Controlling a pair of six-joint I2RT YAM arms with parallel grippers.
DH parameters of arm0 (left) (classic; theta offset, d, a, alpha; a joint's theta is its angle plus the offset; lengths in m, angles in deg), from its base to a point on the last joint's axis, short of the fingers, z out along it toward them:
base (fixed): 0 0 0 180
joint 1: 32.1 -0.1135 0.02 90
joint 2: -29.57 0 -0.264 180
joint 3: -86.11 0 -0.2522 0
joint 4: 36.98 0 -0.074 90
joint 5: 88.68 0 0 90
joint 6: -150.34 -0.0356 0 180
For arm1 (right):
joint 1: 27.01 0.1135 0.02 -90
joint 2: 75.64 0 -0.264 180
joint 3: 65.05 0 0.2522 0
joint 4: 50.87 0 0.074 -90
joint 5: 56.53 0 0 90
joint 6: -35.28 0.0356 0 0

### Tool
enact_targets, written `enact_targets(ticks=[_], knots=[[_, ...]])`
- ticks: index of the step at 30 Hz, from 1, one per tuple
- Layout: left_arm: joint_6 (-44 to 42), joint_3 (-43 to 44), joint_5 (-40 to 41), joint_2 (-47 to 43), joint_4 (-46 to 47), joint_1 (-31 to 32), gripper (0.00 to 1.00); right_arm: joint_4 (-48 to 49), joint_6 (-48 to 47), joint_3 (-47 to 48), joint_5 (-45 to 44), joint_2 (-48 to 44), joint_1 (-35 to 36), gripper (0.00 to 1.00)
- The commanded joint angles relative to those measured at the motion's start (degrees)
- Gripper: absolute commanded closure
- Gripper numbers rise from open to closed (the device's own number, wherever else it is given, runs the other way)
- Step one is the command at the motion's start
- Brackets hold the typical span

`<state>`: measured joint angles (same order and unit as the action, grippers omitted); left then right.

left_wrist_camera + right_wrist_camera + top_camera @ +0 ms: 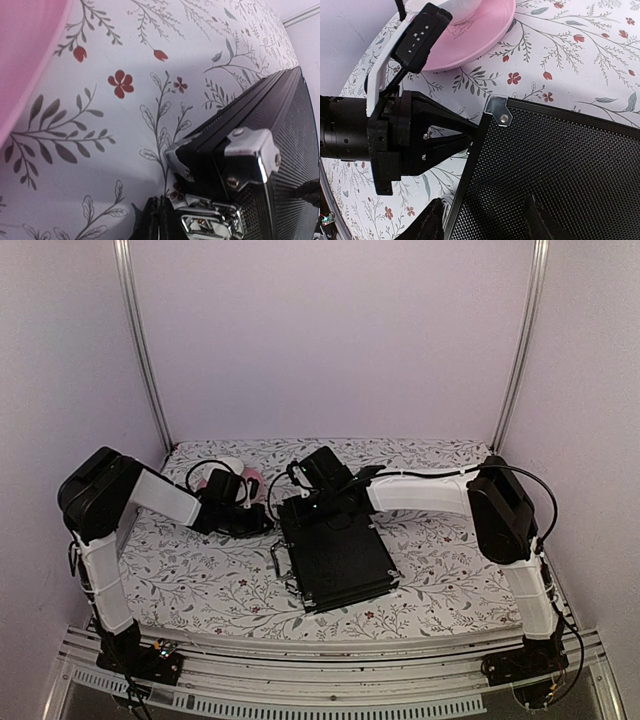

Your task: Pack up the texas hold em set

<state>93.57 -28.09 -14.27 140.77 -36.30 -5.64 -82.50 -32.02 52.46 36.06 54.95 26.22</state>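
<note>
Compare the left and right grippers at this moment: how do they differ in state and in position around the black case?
The left gripper is shut, its fingers pinched to a point; the right gripper is open, its fingers spread. The left gripper's tip sits against the side edge of the black case, just below a metal corner; the right gripper is over the lid. Both are at the case's far end.

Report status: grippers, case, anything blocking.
Left gripper shut, tip at corner of closed case. Right gripper open above it. Pink saucer nearby, not touching case.
</note>
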Motion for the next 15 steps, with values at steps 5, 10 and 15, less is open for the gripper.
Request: enact_targets(ticks=[5,10,15], knots=[[-0.5,3.2,-1.9,5.3,0.2,2.1,0.95,-3.1,1.9,-6.2,2.6,3.1,0.1,0.46],[-0.1,3.8,-1.7,6.7,-0.4,3.2,0.97,-2.8,2.6,-7.3,2.4,3.4,0.1,0.47],[0.0,1.7,1.2,4.9,-0.9,4.3,0.98,-2.6,3.5,-8.7,2.0,3.2,0.1,0.48]])
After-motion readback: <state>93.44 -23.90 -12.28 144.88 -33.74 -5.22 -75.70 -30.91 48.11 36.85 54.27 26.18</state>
